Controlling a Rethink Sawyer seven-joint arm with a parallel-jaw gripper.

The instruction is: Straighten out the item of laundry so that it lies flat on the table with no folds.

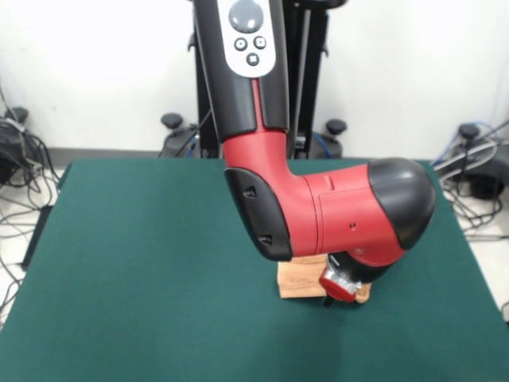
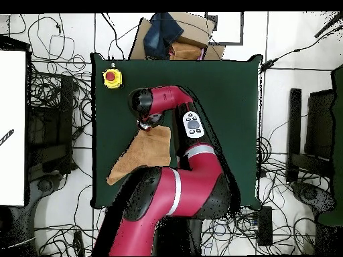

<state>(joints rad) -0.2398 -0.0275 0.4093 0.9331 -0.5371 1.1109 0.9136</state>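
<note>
End effector [image 1: 338, 296] sits low over the bench [image 1: 143, 270], mostly hidden under the arm's bulky red and black wrist; only a red collar and a dark tip show in the front view, and whether its fingers are apart or together cannot be told. Right beneath and just behind it lies the towel [image 1: 301, 280], a peach-orange patch of which only a small part shows in the front view, the rest covered by the arm.

From overhead, the end effector [image 2: 145, 124] is at one corner of the towel [image 2: 144, 155], touching or just above it; contact cannot be told. The towel spreads away from that corner in a long, uneven shape, narrower close to the end effector and widening toward the far end, where it passes under the arm's big lower links. It does not lie square, and its edges look slanted and partly doubled.

Beyond the towel the dark green bench [image 2: 228, 107] runs wide on every side. Off from the end effector, near a corner of the bench, stands a yellow box with a red button [image 2: 112, 77]. Past the bench edge lie a cardboard box [image 2: 191, 30] with dark blue cloth [image 2: 163, 33] on it, and tangled cables [image 2: 50, 120] on the floor
</note>
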